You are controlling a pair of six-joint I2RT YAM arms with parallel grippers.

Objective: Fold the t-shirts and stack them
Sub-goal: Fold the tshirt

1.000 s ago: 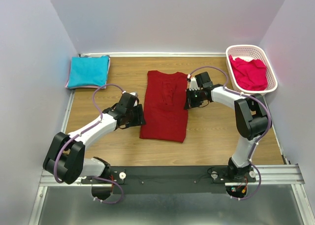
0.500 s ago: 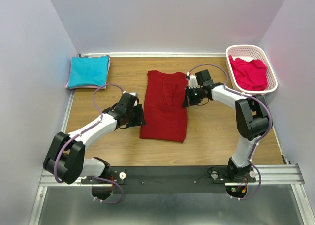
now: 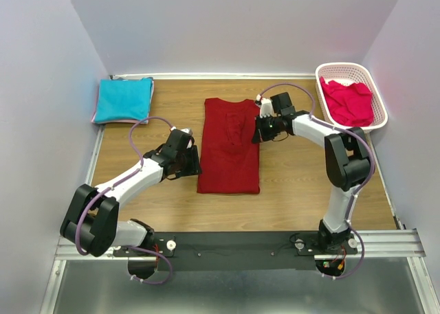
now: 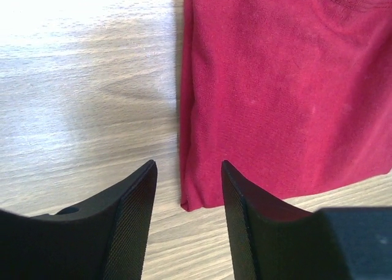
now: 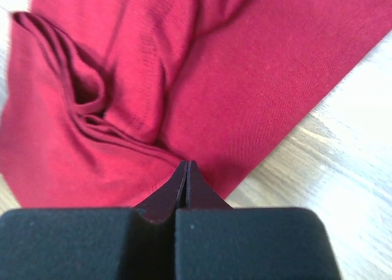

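Dark red t-shirt (image 3: 229, 148) between turquoise t-shirt (image 3: 122, 99) and white basket (image 3: 340, 66)

**Bright, even top view; glare in both wrist views**

Top view: diffuse light from above, sharp, soft shadows under arms on bench (image 3: 295, 183), mild wide-angle bend at wall edges. Left wrist: blown-out glare on wood upper left, dark shadow strip along dark red t-shirt (image 4: 282, 96) edge, left pincer (image 4: 187, 170) soft near lens. Right wrist: overexposed wood at right, crisp cloth folds, deep shadow inside, blurred right pincer (image 5: 185, 170).
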